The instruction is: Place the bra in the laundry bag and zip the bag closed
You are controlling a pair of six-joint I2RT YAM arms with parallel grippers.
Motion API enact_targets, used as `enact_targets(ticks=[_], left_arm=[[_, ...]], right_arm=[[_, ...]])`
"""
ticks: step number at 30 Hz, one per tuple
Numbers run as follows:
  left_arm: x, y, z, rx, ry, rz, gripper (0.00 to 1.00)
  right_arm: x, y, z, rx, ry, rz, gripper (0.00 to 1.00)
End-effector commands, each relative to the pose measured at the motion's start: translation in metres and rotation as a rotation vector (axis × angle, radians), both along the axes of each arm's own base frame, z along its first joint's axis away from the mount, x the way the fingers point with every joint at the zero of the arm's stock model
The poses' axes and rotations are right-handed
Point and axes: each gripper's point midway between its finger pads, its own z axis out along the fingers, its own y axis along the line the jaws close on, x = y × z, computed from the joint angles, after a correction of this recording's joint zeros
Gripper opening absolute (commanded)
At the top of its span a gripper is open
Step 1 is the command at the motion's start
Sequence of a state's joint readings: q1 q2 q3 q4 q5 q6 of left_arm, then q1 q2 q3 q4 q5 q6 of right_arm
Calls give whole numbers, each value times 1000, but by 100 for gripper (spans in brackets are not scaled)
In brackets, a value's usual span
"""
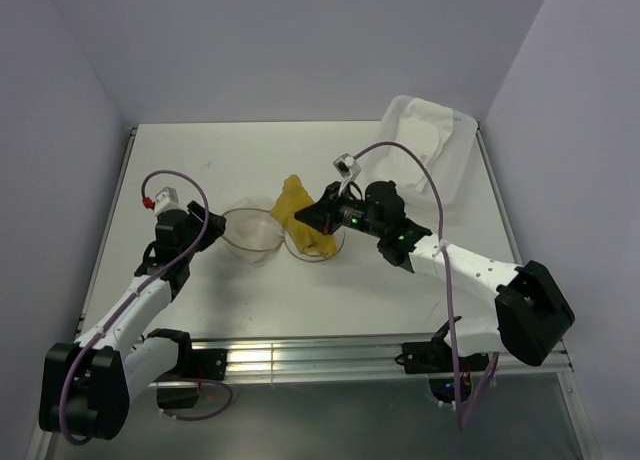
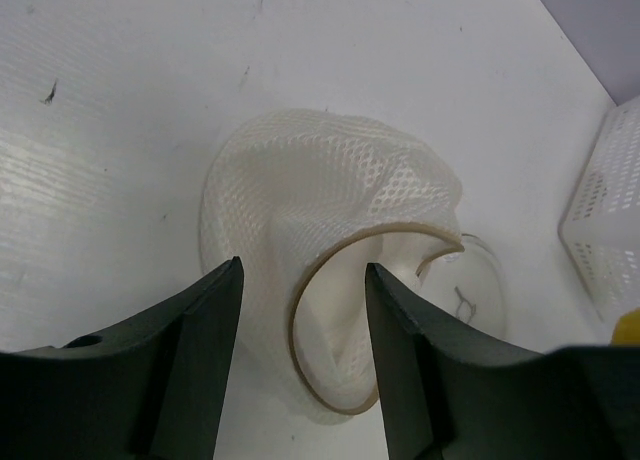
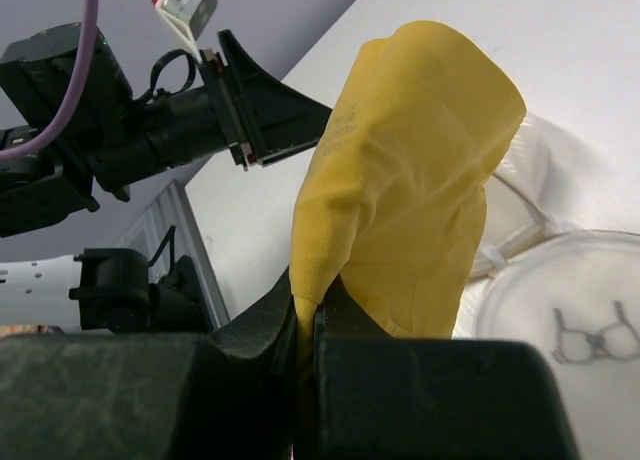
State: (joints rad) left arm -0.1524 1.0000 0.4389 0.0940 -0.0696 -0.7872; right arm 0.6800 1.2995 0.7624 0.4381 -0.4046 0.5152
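The laundry bag [image 1: 252,232] of whitish mesh lies mid-table, its round face with the black mark [image 3: 590,330] flat on the surface. In the left wrist view the bag [image 2: 320,180] is crumpled, and its brownish rim hoop [image 2: 300,310] curves up between my fingers. My left gripper [image 2: 303,268] is open and straddles that hoop without touching it. The yellow bra [image 1: 298,215] hangs over the bag's right part. My right gripper [image 3: 308,300] is shut on a fold of the bra [image 3: 410,160] and holds it up.
A white tray [image 1: 432,145] stands at the back right corner, and its latticed side [image 2: 605,215] shows at the edge of the left wrist view. The left arm [image 3: 150,130] sits to the left of the bra. Purple walls enclose the table.
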Motion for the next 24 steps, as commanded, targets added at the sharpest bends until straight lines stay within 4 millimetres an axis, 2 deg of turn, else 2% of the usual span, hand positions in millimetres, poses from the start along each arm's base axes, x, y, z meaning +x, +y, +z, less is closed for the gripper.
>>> enact_targets(ticks=[1, 3, 4, 9, 10, 12, 13, 14, 16, 17, 19, 23, 24], left_arm=[[-2, -6, 14, -14, -85, -31, 58], [-5, -6, 14, -11, -94, -41, 56], [-5, -6, 14, -3, -89, -43, 55], [-1, -5, 5, 11, -58, -37, 53], [1, -6, 6, 6, -62, -44, 53], [4, -11, 7, -7, -71, -65, 46], [6, -14, 10, -12, -80, -75, 42], [8, -14, 11, -13, -83, -77, 33], [12, -15, 12, -13, -83, -77, 26], [12, -18, 13, -21, -87, -93, 16], [12, -22, 16, -37, -92, -107, 3], [7, -27, 31, -70, -138, -117, 0], [6, -28, 35, -76, -148, -122, 0]], right_arm=[[-5, 28, 49, 88, -153, 101, 0], [-6, 37, 39, 55, -156, 143, 0], [-7, 43, 42, 53, -166, 159, 0], [-12, 66, 31, -19, -209, 264, 0], [-9, 73, 35, -24, -228, 282, 0], [-6, 79, 31, -61, -243, 307, 0], [0, 83, 41, -58, -271, 306, 0], [5, 86, 31, -83, -273, 311, 0], [10, 93, 35, -87, -288, 323, 0], [14, 97, 25, -101, -281, 325, 0], [19, 102, 22, -91, -289, 327, 0], [22, 113, -7, -112, -285, 369, 0], [24, 116, -24, -138, -263, 385, 0]])
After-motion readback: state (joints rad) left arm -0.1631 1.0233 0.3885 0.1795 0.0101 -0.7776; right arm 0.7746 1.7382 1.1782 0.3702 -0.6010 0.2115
